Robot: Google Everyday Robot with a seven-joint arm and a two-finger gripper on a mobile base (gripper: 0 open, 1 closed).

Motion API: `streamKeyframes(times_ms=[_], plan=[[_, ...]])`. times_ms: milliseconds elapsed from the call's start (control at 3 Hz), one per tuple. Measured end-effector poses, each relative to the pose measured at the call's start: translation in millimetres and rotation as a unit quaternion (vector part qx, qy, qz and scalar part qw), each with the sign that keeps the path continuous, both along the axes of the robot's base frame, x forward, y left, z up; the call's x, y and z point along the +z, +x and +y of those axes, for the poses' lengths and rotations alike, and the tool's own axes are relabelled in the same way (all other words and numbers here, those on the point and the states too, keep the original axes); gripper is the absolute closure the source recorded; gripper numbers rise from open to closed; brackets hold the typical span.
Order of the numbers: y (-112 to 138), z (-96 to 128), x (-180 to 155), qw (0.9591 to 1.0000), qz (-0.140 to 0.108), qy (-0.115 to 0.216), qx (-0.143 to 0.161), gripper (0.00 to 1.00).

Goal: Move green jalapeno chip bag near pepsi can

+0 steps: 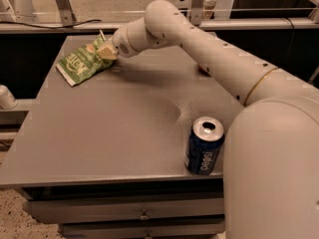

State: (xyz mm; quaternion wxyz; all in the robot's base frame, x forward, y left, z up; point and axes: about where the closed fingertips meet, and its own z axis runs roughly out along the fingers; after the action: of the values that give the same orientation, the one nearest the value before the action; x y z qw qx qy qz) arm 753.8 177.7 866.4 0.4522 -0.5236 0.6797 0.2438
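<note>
Gripper point(106, 50): over the far left part of the desk point(99, 133), at the end of the arm point(199, 39). It is clenched on the bag point(82, 61), gripping the end nearest the wrist.

Bag: green, white lettering, crinkled. It runs from the gripper out to the left and toward the camera. The gripped end looks slightly raised; the far end is at or just above the desk top, near the left edge. Cannot tell whether it touches.

Can point(204, 146): upright, silver top with the opening showing, lettering facing the camera. It is well apart from the gripper, on the near right of the desk, close to the front edge. The robot's body point(274, 173) stands just beside it on the right.

Between gripper and can: grey desk top with a pale scuffed patch point(174, 108) roughly midway. The arm runs from the gripper back over the right rear of the desk to the body, passing above and behind the can, not touching it.

Around: a rounded white part point(5, 97) off the desk's left edge, below the gripper in view. Drawers point(144, 215) under the desk front. A rail point(60, 26) runs behind the desk, just beyond the gripper.
</note>
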Motion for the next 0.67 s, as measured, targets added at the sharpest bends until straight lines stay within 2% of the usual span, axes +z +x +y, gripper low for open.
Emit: streamKeyframes(times_ms=[333,667], plan=[[-17,-34,18,0.9999,-0.008,-0.013,0.003,1.0],[-44,-72,34,0.9994,-0.01,-0.029,0.015,1.0]])
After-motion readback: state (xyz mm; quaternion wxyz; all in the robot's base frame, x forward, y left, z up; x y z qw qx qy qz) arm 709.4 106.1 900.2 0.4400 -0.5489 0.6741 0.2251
